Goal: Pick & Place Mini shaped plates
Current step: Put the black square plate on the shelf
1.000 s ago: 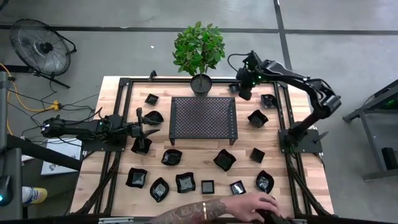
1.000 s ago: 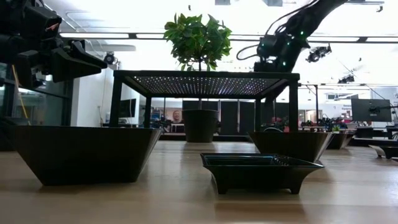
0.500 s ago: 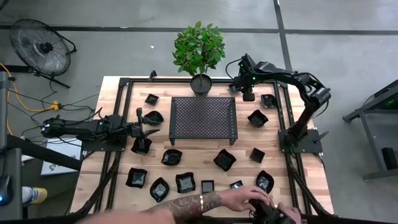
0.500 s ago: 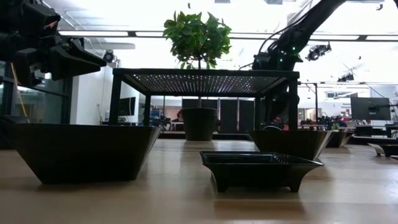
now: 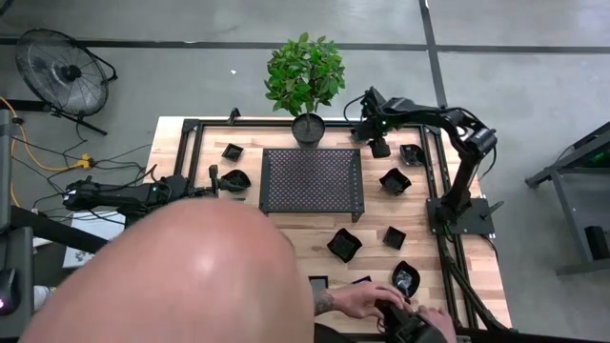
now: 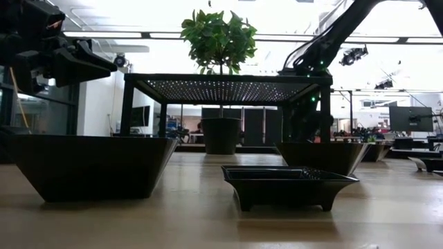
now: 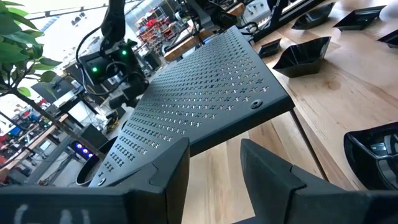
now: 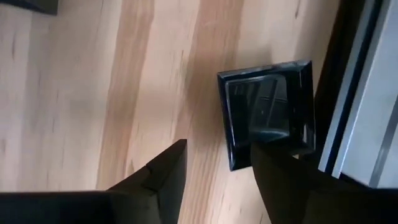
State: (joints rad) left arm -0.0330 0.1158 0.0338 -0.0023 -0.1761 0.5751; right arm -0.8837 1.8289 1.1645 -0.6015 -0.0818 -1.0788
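**Square plate down, right jaws opening**

Small square plate (image 8: 268,112) sits flat on the tabletop (image 8: 93,93) by the frame rail, far corner near the plant pot (image 5: 308,129); my right jaws (image 5: 377,145) have come down over it and spread apart, nothing held; looks about to be picked up; left jaws (image 7: 214,168) apart, empty, waiting beside the rack (image 5: 312,180); person's head blocks the near plates.

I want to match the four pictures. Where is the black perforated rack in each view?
High view: rack at table centre, potted plant beyond it.
Low view: rack across the middle, on legs.
Left wrist view: rack fills the centre.
Right wrist view: not in it.
Shared landmark: the potted plant.
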